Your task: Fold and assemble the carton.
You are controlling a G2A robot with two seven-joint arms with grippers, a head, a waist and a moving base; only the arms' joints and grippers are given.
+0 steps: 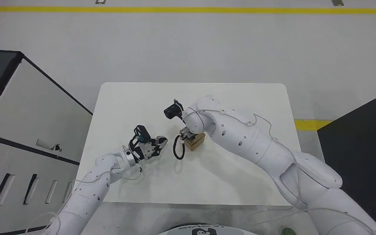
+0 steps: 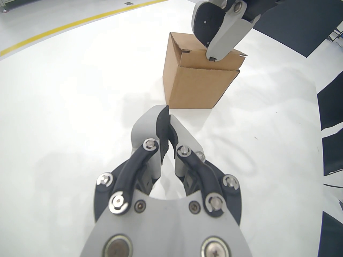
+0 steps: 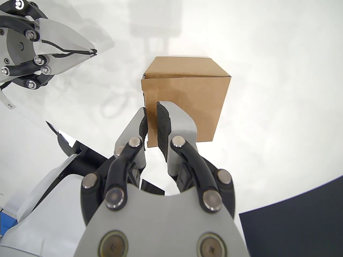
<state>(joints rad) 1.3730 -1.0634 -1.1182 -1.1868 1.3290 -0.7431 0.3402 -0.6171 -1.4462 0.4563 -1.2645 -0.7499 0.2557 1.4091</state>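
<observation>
Left gripper: closed on nothing, pads pressed together; low over the table, pointed at the carton, near it but apart.
Carton: near the table's middle, standing upright on the surface; plain brown corrugated board, folded up into a cube-like box; lid turned down over the top, front lip not quite flush with the wall below, a small notch at one top corner.
Right gripper: set down from above on the lid, close to one edge; cannot tell whether pinching board or only pressing.
Table: white, rounded corners, faint scuffs and a small dark speck.
Room: grey cabinet off the table's left side; pale floor with a yellow line across the far side; dark panel to the right, short yellow strip beside it.
</observation>
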